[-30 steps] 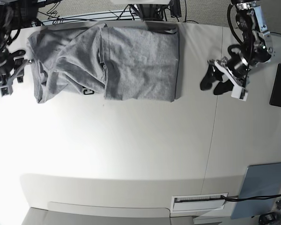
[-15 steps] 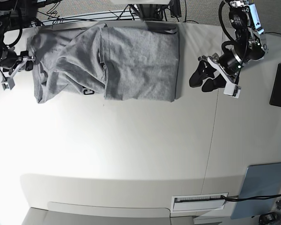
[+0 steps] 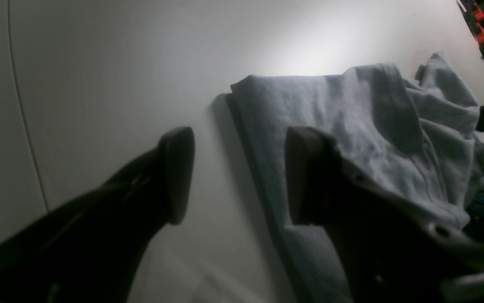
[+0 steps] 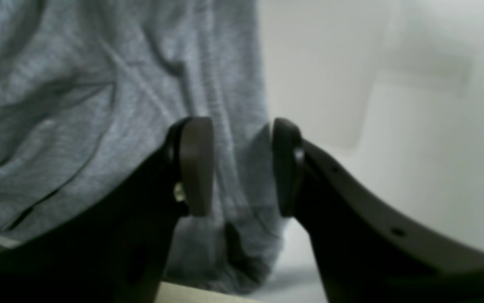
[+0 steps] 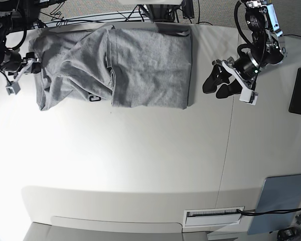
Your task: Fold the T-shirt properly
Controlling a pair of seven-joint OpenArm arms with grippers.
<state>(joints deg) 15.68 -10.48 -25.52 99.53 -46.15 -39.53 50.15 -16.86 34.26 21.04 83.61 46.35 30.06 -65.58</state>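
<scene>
T-shirt lies on white table; both pincers gape apart.

The T-shirt lies partly folded on the white table, rumpled at one end. The left gripper hovers just beyond the smooth folded edge, its fingers spread, clear of the cloth. The right gripper hovers above the rumpled edge; its fingers are too small to make out.
</scene>
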